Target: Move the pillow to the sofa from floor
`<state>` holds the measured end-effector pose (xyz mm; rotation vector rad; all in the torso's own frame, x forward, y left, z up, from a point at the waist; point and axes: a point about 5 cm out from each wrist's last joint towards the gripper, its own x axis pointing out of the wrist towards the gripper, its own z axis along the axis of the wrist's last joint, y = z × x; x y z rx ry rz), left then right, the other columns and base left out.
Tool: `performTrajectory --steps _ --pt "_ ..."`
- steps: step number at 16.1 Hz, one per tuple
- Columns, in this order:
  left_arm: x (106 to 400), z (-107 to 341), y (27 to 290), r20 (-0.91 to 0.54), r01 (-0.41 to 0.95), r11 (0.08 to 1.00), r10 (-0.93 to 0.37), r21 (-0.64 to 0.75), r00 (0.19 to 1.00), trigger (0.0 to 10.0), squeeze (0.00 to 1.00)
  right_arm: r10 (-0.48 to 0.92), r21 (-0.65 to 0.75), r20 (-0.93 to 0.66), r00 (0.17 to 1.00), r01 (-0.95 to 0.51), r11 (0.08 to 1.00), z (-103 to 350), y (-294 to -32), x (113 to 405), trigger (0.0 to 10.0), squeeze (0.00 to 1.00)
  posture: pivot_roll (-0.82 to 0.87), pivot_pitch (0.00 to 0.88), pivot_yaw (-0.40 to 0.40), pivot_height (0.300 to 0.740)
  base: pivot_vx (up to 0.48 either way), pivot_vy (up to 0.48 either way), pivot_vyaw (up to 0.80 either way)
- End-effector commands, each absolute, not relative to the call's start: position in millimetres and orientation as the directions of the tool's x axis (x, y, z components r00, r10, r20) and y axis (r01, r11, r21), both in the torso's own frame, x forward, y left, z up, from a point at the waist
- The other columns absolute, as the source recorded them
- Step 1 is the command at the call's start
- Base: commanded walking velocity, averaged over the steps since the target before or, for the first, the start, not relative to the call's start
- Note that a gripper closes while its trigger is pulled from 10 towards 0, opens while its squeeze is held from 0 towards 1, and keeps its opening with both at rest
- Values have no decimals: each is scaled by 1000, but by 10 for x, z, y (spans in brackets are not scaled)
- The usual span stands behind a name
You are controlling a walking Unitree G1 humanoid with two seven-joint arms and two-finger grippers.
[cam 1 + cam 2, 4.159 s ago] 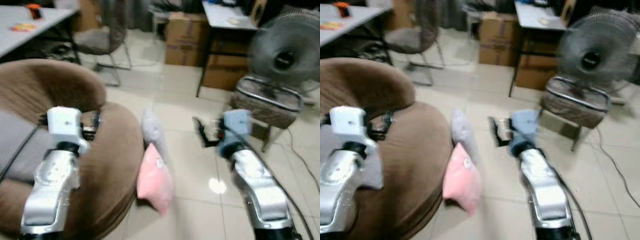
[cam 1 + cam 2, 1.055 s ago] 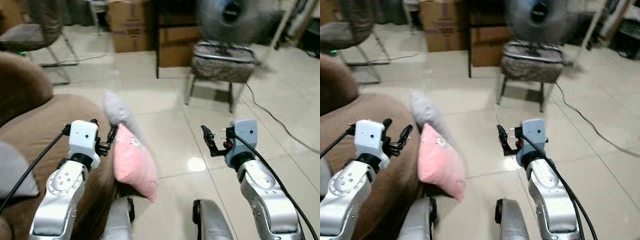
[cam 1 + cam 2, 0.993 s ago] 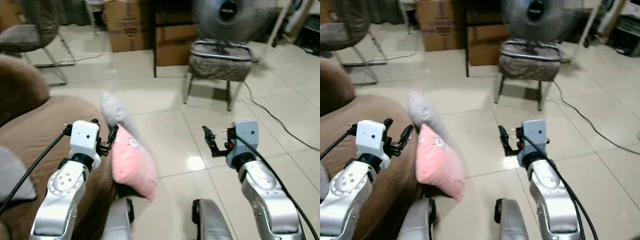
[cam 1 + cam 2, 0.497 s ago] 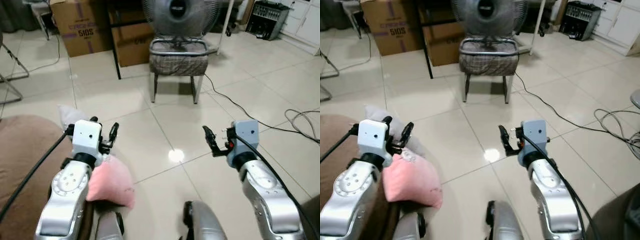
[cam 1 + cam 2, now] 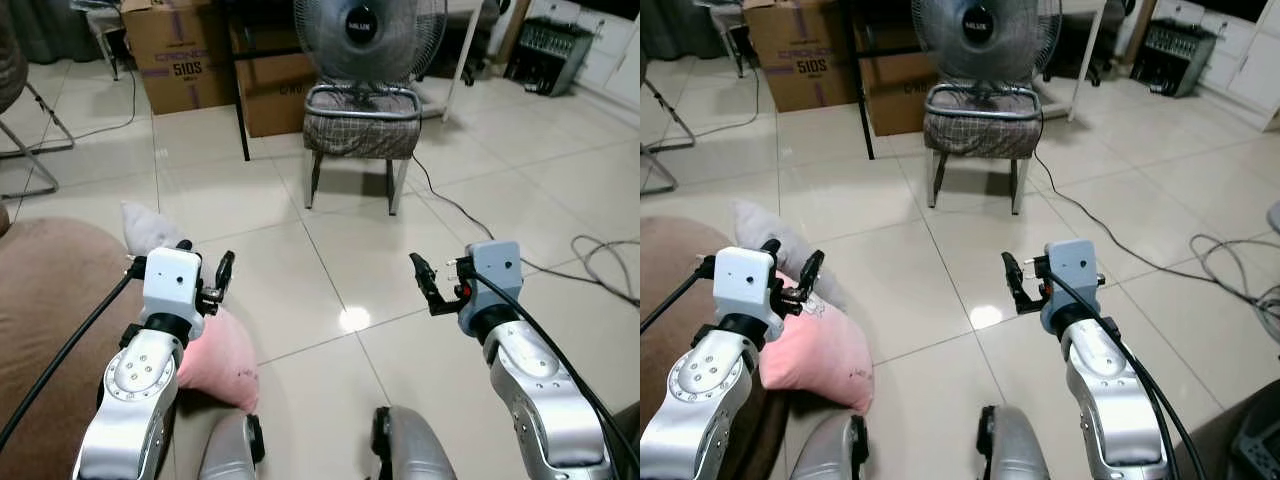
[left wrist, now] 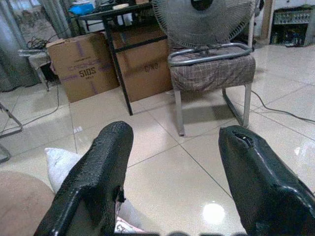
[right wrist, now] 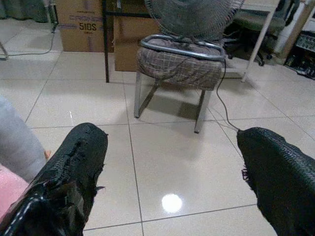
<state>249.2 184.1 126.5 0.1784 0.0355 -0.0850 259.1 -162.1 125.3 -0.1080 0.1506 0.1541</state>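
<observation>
So right at the robot's feet, the pink pillow [image 5: 815,352] is lying on the floor tiles, squished up against the edge of the brown sofa [image 5: 50,300] on the robot's left. There's a grey pillow [image 5: 770,235] just behind it, also leaning on the sofa.

The left gripper [image 5: 205,278] hangs right above the pink pillow, fingers spread wide with nothing in them. The right gripper [image 5: 425,285] is held out over bare tile, well apart from both pillows, fingers wide and empty too.

I'd say it's at the lining-up stage, nothing picked up yet. Next it probably needs to bend and bring the left gripper down onto the pink pillow, or turn a bit left so both arms can get at it. A soft pillow will likely squash, so pinching a corner or a good fold seems like the safer bet. Then lift it over the sofa edge, which is right beside it.

Further back there's a stool [image 5: 362,125] with a fan [image 5: 368,35] sitting on it, a cable [image 5: 470,215] trailing across the floor, and boxes [image 5: 180,60] by a dark desk
</observation>
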Motion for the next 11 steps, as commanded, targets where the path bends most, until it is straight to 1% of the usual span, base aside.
performTrajectory --steps 1,4,5,7,10,11 --pt "2501 1303 1866 -28 54 988 -50 148 998 10000 0 145 -97 -153 977 -161 982 1260 -1622 2599 10000 0 -86 0 -10 605 0 0 0" --pt "2498 1273 1921 -39 49 980 -42 194 998 10000 0 147 -97 -150 978 -162 982 1260 -1617 2607 10000 0 -84 0 -11 605 0 0 0" --pt "2487 1284 1938 -24 54 981 -50 187 998 10000 0 145 -93 -149 978 -160 983 1259 -1614 2608 10000 0 -82 0 -11 605 0 0 0" --pt "2481 1280 1967 -27 48 980 -43 192 999 10000 0 149 -83 -148 978 -162 983 1257 -1605 2611 10000 0 -81 0 -9 605 336 0 0" --pt "2478 1271 1990 -30 46 980 -41 193 999 10000 0 177 -139 -155 972 -199 970 1259 -1585 2617 10000 0 -80 0 -9 605 354 0 0" --pt "2478 1268 1994 -31 47 980 -42 194 999 10000 0 172 -133 -155 973 -193 972 1257 -1585 2617 10000 0 -79 0 -7 605 364 0 800"
